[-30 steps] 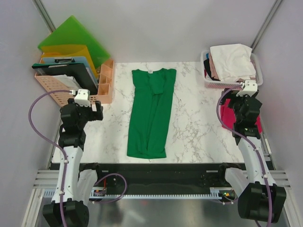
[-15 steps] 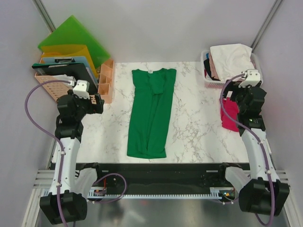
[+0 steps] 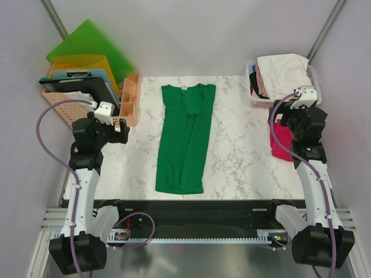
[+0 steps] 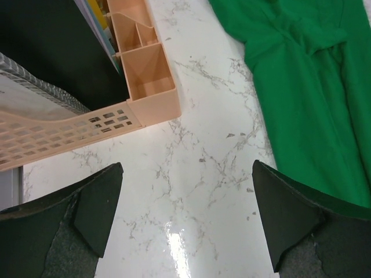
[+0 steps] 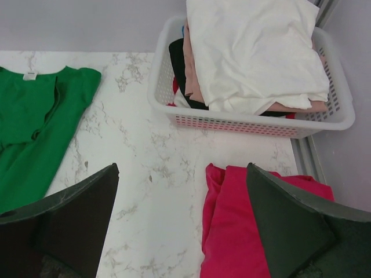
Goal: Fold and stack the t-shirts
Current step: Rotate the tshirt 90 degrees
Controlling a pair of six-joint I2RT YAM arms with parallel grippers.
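Note:
A deep green t-shirt (image 3: 185, 138) lies in a long narrow folded strip down the middle of the marble table; it also shows as green cloth (image 4: 307, 87) in the left wrist view and green cloth (image 5: 32, 133) in the right wrist view. A magenta-red t-shirt (image 3: 282, 142) lies folded at the table's right edge, seen close up as red cloth (image 5: 237, 226). White and pale pink t-shirts (image 3: 283, 74) are piled in a white basket (image 5: 255, 121). My left gripper (image 4: 185, 220) hangs open over bare marble, left of the green shirt. My right gripper (image 5: 182, 223) is open above the red shirt's left edge.
A peach desk organiser (image 3: 128, 99) with trays, a clipboard and green and yellow folders (image 3: 93, 49) stands at the back left, close to my left arm. The white basket (image 3: 253, 99) fills the back right corner. Grey walls enclose the table on three sides.
Both arms have stayed near the table's sides. The right arm lifted a little higher over the red shirt. The green shirt has not moved.

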